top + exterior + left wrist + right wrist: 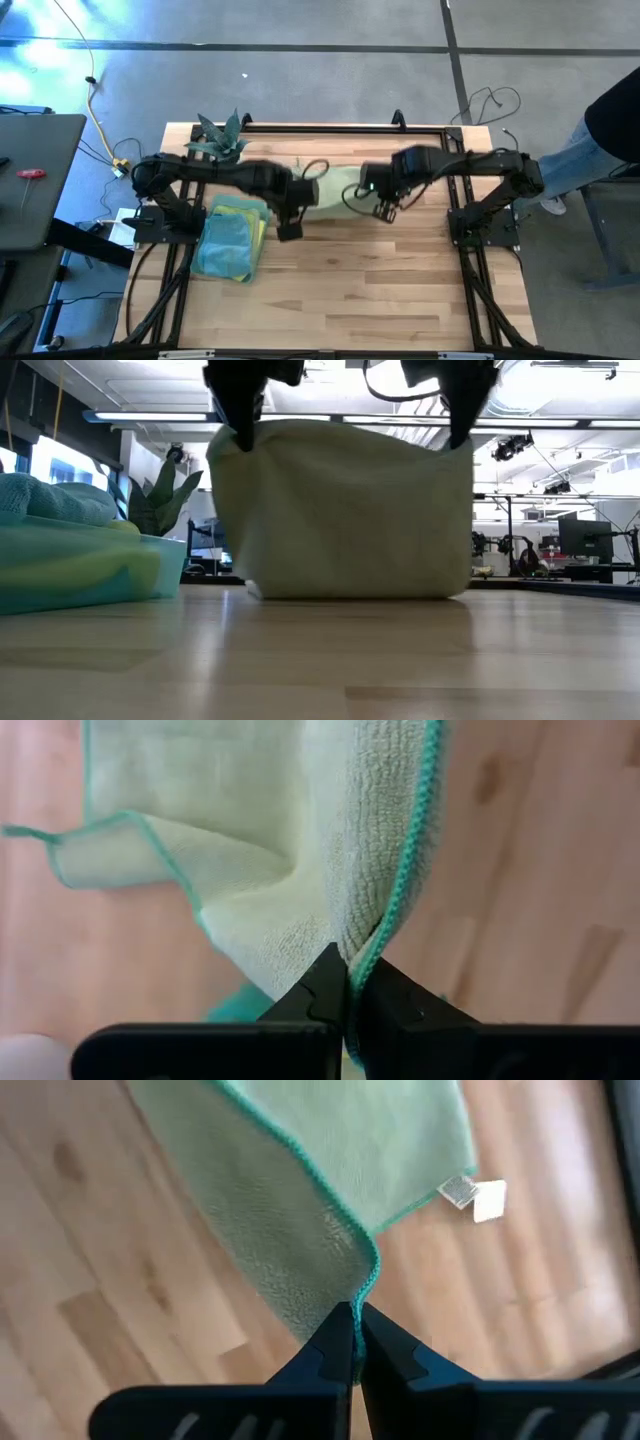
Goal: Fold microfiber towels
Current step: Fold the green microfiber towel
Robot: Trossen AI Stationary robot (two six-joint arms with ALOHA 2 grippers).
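You are looking at a wooden desk (380, 290) with both dark arms reaching in over its middle. Between them the pale green towel (340, 510) is hanging as a broad sheet, lifted by its two top corners, with its lower edge resting on the desk surface in the low view. From above, it is sitting near the back centre of the desk, bunched between the two arms.

To the left, a stack of towels (232, 238) in sky blue and yellow is lying in a see-through teal bin on the desk, just beside the left arm's base. Behind that stack, a small spiky green plant (222, 138) is standing at the desk's back left corner.

Your left claw (348, 982) is pressing its fingers together on a corner of the pale green towel, pinching the teal-stitched hem. Your right claw (355, 1325) is doing the same on the opposite corner, fingers squeezed tight on the hem. A small white tag (478, 1197) is sticking out from the towel's edge in the right wrist view.
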